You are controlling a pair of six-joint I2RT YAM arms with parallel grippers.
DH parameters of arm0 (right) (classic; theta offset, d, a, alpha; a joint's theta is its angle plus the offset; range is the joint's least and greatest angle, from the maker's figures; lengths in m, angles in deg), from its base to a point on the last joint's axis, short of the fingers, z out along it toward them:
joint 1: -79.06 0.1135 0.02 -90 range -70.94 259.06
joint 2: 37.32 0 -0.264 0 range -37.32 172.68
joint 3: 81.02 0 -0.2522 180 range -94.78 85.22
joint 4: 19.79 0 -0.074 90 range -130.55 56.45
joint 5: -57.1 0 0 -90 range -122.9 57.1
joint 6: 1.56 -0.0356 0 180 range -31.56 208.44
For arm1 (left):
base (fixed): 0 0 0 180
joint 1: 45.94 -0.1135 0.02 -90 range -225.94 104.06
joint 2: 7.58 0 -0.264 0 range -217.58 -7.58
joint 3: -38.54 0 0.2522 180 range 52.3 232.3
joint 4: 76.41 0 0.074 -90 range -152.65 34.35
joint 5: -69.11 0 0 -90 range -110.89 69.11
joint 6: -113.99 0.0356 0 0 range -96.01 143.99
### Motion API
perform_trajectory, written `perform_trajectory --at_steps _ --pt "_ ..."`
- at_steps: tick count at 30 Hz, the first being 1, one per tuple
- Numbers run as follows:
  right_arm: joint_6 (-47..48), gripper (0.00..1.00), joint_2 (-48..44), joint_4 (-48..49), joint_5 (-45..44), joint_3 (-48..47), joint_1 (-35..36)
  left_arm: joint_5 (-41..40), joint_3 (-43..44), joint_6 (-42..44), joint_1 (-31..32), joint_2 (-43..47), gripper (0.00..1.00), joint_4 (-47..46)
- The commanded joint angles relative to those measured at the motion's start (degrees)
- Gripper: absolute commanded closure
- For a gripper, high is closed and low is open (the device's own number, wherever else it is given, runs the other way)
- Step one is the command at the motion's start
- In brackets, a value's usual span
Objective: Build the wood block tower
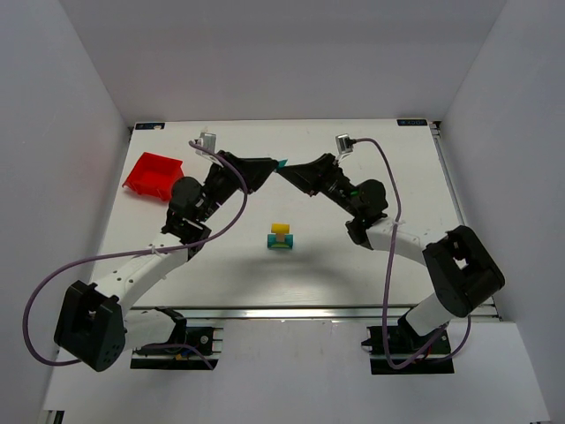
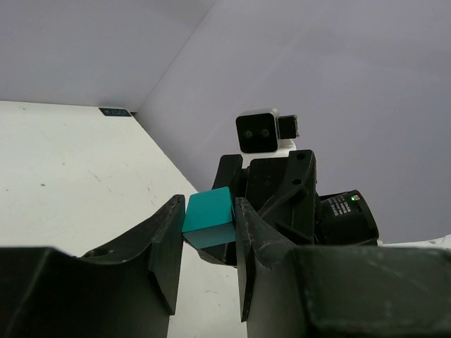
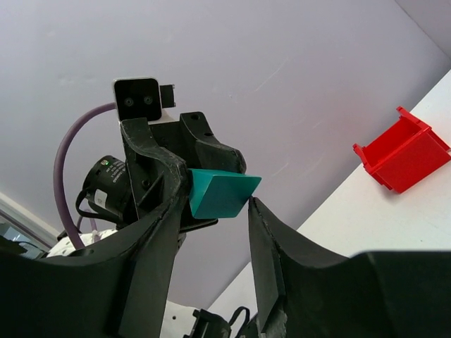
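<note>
The wood block tower (image 1: 281, 237) stands mid-table: a teal base, a tan piece and a yellow block on top. Both arms meet in the air behind it, at a single teal block (image 1: 281, 164). My left gripper (image 1: 272, 166) is shut on that teal block (image 2: 208, 218), with a finger flat against each side. My right gripper (image 1: 287, 170) faces it from the other side. Its jaws are still part open around the same teal block (image 3: 218, 193), not yet gripping it.
A red plastic bin (image 1: 152, 172) sits at the table's back left and also shows in the right wrist view (image 3: 403, 151). White walls enclose the table on three sides. The arms' cables loop out over both sides.
</note>
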Motion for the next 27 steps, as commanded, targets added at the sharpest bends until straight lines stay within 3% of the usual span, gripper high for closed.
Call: perform_trajectory --at_steps 1,7,10,12,13,14,17,19,20,21,22,24,25,27 --pt "-0.38 0.51 0.63 30.63 -1.11 -2.58 0.38 -0.23 -0.77 -1.04 0.34 1.93 1.0 -1.94" --pt "-0.74 0.54 1.95 31.69 -0.76 -4.33 0.46 1.79 -0.06 -0.51 0.34 1.67 1.0 -0.44" --pt "-0.3 0.7 2.04 32.04 -0.85 -4.6 0.38 1.62 -0.5 -1.04 0.34 1.67 1.0 -0.27" --pt "-0.21 0.86 1.69 31.78 -0.76 -4.42 0.38 0.91 -0.5 -0.69 0.34 2.2 1.0 0.61" --pt "-0.3 0.96 1.51 31.35 -0.41 -4.16 0.2 0.56 -0.42 -0.43 0.34 2.37 0.96 1.05" --pt "-0.3 0.98 1.42 31.34 -0.06 -4.16 0.11 0.39 -0.42 -0.16 0.34 2.37 0.87 1.32" --pt "0.75 1.0 0.11 26.97 5.03 -4.68 -0.76 -1.19 0.28 2.98 0.08 3.69 0.41 4.73" --pt "5.65 1.0 -2.95 14.87 9.49 -5.56 -2.08 -2.94 1.51 5.8 -0.89 6.41 0.16 11.46" --pt "8.9 1.0 -4.36 8.9 10.57 -6.09 -2.61 -7.13 2.82 9.99 -0.8 7.72 0.07 13.95" --pt "18.5 1.0 -5.94 2.32 11.36 -8.27 -3.05 -10.13 3.7 12.04 -0.63 8.95 0.02 16.5" --pt "24.69 1.0 -9.27 -14.63 10.85 -10.12 -3.75 -13.03 4.41 12.84 -0.54 11.32 0.02 20.87" --pt "38.12 1.0 -11.75 -34.57 6.12 -15.55 -3.93 -20.04 6.6 14.77 -1.16 13.35 0.02 24.59" --pt "49.16 1.0 -12.46 -50.24 0.96 -21.85 -3.93 -22.53 7.48 15.39 -1.07 14.75 0.02 28.52" --pt "58.71 1.0 -12.12 -63.16 -3.99 -28.29 -4.37 -27.01 9.68 17.59 -1.07 15.47 0.02 31.97"
